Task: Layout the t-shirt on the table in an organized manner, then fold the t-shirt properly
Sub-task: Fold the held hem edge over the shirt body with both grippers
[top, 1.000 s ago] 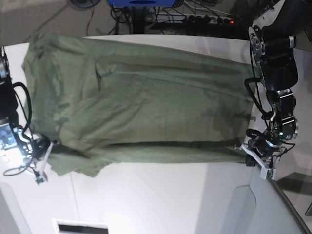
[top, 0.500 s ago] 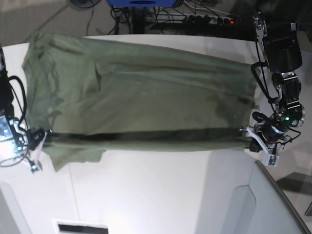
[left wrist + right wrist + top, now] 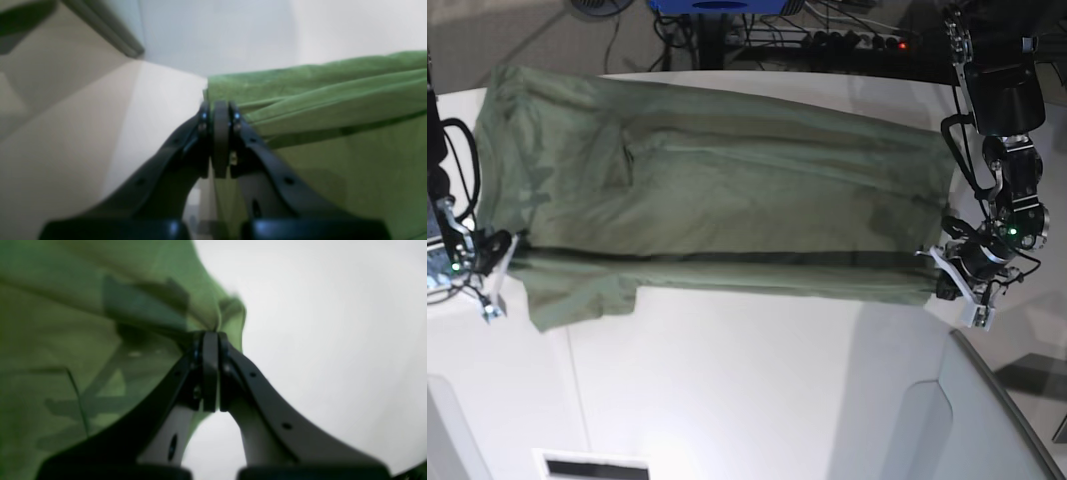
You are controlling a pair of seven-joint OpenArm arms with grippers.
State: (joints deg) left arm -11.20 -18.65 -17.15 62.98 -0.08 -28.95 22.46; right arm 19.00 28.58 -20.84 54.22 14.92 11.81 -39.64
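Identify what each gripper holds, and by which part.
Both grip the t-shirt by its near edge: left gripper at one end, right gripper at the other.

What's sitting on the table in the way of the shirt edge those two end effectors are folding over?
Nothing visible. The left end effector and right end effector each pinch the near edge of the t-shirt, and beyond it there is only more shirt lying on the table. No other object shows on the cloth.

Power strip (image 3: 867,40) beyond far edge; grey angled panel (image 3: 947,420) bottom right.
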